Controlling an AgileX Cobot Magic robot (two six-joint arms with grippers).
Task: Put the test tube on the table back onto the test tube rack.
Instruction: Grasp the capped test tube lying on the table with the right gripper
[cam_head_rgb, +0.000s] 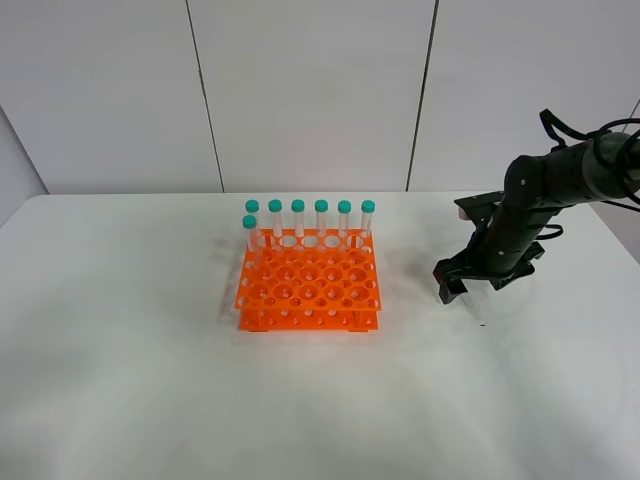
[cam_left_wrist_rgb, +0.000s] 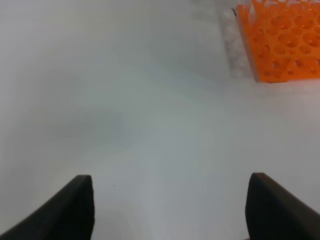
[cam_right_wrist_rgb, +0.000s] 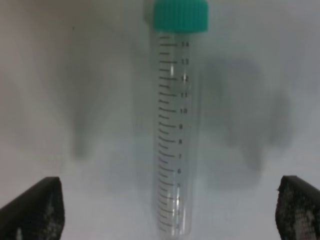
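Approach step: black right gripper (cam_right_wrist_rgb: 167, 210), fingers (cam_right_wrist_rgb: 35, 207) spread empty, straddles the slim clear teal-capped test tube (cam_right_wrist_rgb: 175, 130), apparently lying flat; next, lower and close.

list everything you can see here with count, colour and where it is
table: one, white, across the lower part of the high view
test tube rack: one, orange, middle of the table
racked tubes: seven, clear with teal caps, upright; six along the rack's back row, one in the next row at its left end
test tube: one, clear with teal cap, lying flat on the table under the right claw
wall panels: several, white, behind the table
right arm: one, black, reaching in from the right
right claw: one, black, open, fingers either side of the lying tube, not touching it
left claw: one, black, open, over bare table near the rack, seen only in its wrist view
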